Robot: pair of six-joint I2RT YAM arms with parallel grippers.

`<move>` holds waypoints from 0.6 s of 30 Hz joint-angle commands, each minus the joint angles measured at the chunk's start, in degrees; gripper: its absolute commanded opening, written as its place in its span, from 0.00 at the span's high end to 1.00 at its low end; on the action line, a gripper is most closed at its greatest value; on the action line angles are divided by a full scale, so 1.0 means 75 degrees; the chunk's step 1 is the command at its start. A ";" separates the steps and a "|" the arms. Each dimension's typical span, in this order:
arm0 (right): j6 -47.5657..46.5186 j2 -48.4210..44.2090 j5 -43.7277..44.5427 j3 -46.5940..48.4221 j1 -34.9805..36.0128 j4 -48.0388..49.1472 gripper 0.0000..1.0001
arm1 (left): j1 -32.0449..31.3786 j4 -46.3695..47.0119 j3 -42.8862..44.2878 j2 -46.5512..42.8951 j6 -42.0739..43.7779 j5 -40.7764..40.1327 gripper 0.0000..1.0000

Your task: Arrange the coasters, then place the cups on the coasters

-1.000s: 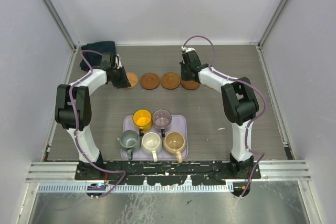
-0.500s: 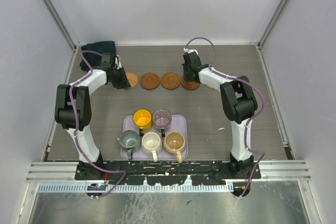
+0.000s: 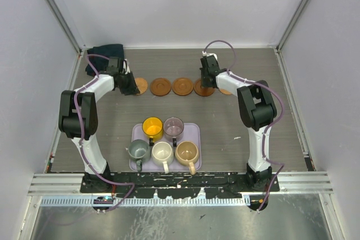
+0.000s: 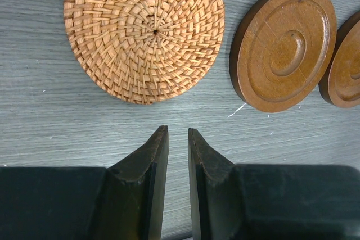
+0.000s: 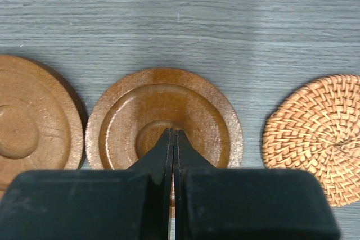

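Several coasters lie in a row across the far half of the table. The two end ones are woven rattan; those between are ringed brown wood. My right gripper is shut, its tips over the centre of a wooden coaster. My left gripper hovers just short of the left woven coaster, fingers nearly together with only a slim gap and nothing between them. The cups stand together on the lavender tray: yellow, mauve, grey-green, cream, tan.
A dark cloth is bunched in the back left corner, just behind the left arm. White walls and metal rails close in the table on three sides. Both arm bases stand at the near edge, either side of the tray.
The right wrist has shifted slightly to the right along the coaster row. The left arm, the coasters and the cups have not moved.
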 commanded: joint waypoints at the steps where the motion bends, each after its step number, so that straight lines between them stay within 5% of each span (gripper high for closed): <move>1: 0.0099 -0.0052 0.0348 -0.0063 -0.0083 0.0135 0.99 | 0.0067 0.0278 -0.0001 -0.0292 -0.0059 0.0133 0.78; 18: 0.0122 -0.0126 0.0191 -0.0117 -0.0186 0.0147 0.99 | 0.0082 0.0284 0.0022 -0.0283 -0.0085 0.0157 0.78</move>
